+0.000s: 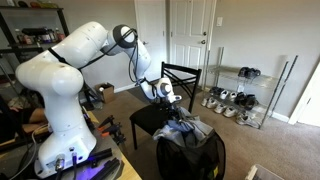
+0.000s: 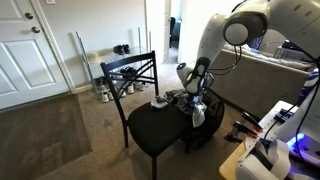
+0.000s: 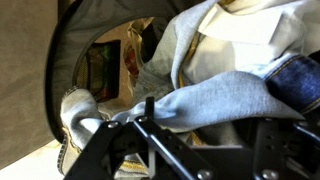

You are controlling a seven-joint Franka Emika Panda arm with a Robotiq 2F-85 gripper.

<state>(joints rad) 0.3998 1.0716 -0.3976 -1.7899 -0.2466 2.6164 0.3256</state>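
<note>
My gripper hangs over the far edge of a black chair seat, just above a pile of clothes that fills a black laundry hamper. It also shows in the other exterior view, beside the hamper. In the wrist view my fingers stand wide apart, and a light grey garment lies across the gap between them. A white garment and blue denim lie beyond it. I cannot tell whether the fingers touch the grey garment.
The black chair stands on carpet with its back away from the arm. A wire shoe rack stands by white doors. A shelf with clutter and a sofa stand near the robot base.
</note>
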